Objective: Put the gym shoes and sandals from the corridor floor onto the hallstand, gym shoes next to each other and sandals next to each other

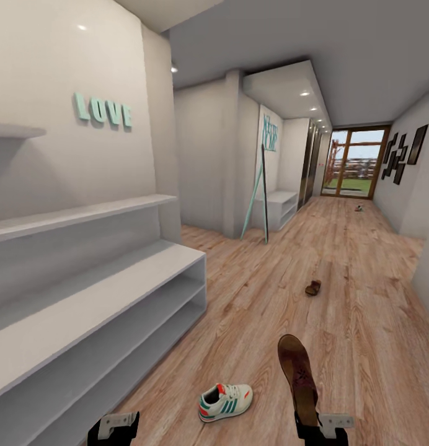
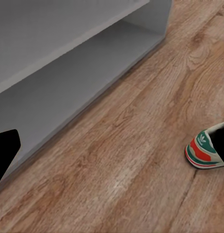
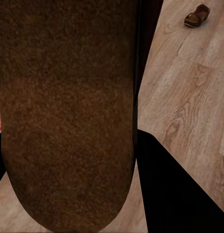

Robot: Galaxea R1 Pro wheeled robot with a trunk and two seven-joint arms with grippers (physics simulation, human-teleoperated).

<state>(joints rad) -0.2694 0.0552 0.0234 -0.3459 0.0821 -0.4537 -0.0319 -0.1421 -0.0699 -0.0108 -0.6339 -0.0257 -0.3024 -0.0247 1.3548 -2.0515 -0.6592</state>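
One white gym shoe (image 1: pixel 225 401) with teal stripes lies on its sole on the corridor floor (image 1: pixel 338 322), just right of my left gripper (image 1: pixel 118 428). Its heel (image 2: pixel 205 150) appears in the left wrist view. That gripper is open and empty, low beside the hallstand (image 1: pixel 115 279). My right gripper (image 1: pixel 309 422) is shut on a brown sandal (image 1: pixel 297 373), held off the floor with its toe pointing away; its underside (image 3: pixel 68 111) looms close in the right wrist view. The other sandal (image 1: pixel 312 287) (image 3: pixel 197 16) lies on the floor further down the corridor.
The hallstand's lower shelves (image 2: pixel 68 92) are bare and open toward the floor. A teal-framed mirror (image 1: pixel 256 198) leans on the wall ahead, beside a second grey bench (image 1: pixel 279 207). A small pale shoe-like object (image 1: pixel 359 208) lies far off near the glass door (image 1: pixel 354 162).
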